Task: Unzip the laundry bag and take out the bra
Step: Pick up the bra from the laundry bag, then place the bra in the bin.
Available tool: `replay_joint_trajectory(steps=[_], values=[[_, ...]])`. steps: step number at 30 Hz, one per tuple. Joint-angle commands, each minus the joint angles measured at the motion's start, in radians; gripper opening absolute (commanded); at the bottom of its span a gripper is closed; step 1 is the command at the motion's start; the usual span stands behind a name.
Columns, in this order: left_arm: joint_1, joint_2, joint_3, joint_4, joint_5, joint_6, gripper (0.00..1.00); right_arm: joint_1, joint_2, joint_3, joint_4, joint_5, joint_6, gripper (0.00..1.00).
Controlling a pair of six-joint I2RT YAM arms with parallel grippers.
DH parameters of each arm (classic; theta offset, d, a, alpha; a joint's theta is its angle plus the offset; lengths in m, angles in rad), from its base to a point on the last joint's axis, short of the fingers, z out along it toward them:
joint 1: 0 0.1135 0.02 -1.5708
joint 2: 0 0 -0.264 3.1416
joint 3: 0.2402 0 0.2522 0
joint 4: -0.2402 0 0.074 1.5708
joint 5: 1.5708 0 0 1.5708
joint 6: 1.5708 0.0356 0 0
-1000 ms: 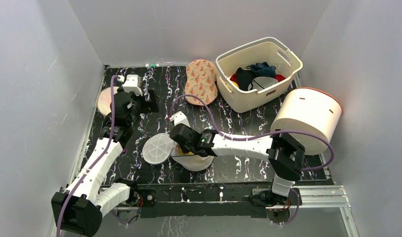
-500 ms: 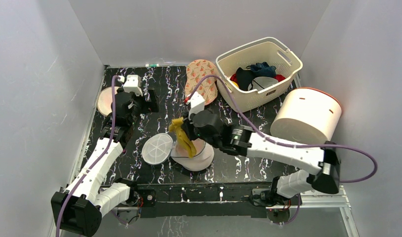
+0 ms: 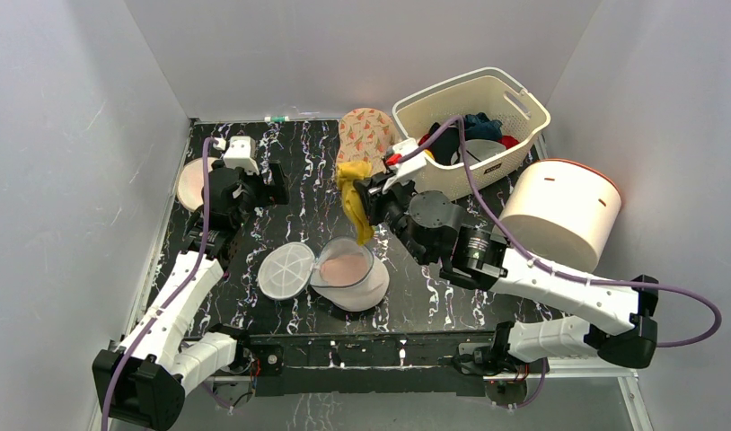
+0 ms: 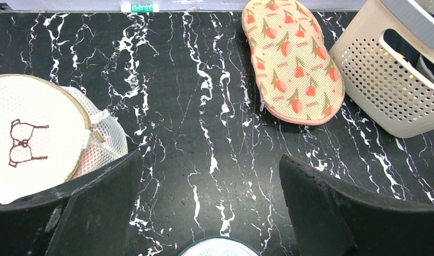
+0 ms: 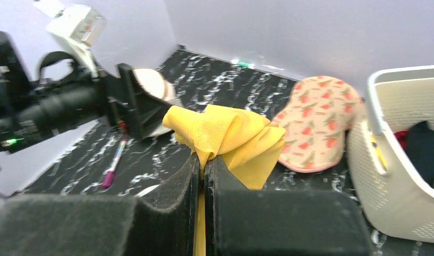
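Top external: laundry bag point(image 3: 351, 280) sits near-centre on black marble table point(image 3: 290, 215), between the 2 arms. It is unzipped, w/ round mesh lid point(image 3: 287, 269) flipped flat to its left and pinkish inside showing. R gripper point(image 3: 373, 199) is up above the table beyond the bag, fingers pinched tight on yellow bra point(image 3: 354, 202). Bra hangs down from the grip, its lower tip ending near the bag's far rim; can't tell if it touches.

Right wrist: gripper pads point(image 5: 172, 202) are pressed together, w/ yellow fabric point(image 5: 231, 136) bunched over the tips.

Left wrist: L gripper point(image 4: 209, 208) has fingers spread wide, holding nothing, over bare table. 2nd round bag w/ bra drawing point(image 4: 28, 144) is at its left. Tulip-print pouch point(image 4: 292, 58) lies ahead, just beside the cream basket point(image 4: 391, 90).
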Motion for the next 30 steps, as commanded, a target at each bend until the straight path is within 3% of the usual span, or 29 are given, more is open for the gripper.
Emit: replay_joint_trajectory(steps=[1, 5, 10, 15, 22, 25, 30], values=[[-0.01, -0.034, 0.009, 0.007, -0.02, 0.01, 0.98, -0.013, 0.029, 0.042, 0.074, 0.197, -0.153, 0.0], [-0.016, -0.039, 0.008, 0.007, -0.02, 0.011, 0.98, -0.147, 0.067, 0.093, 0.048, 0.143, -0.153, 0.0], [-0.022, -0.043, 0.006, 0.011, -0.025, 0.013, 0.98, -0.416, 0.147, 0.205, -0.044, 0.008, -0.055, 0.0], [-0.027, -0.045, 0.003, 0.013, -0.021, 0.013, 0.98, -0.724, 0.254, 0.347, -0.085, -0.221, 0.081, 0.0], [-0.041, -0.057, -0.001, 0.017, -0.029, 0.018, 0.98, -0.883, 0.494, 0.554, -0.16, -0.177, 0.052, 0.01], [-0.048, -0.062, -0.003, 0.019, -0.032, 0.024, 0.98, -0.913, 0.617, 0.631, -0.202, -0.196, 0.05, 0.11], [-0.055, -0.064, -0.005, 0.021, -0.037, 0.027, 0.98, -0.922, 0.817, 0.908, -0.456, -0.352, 0.064, 0.48]])
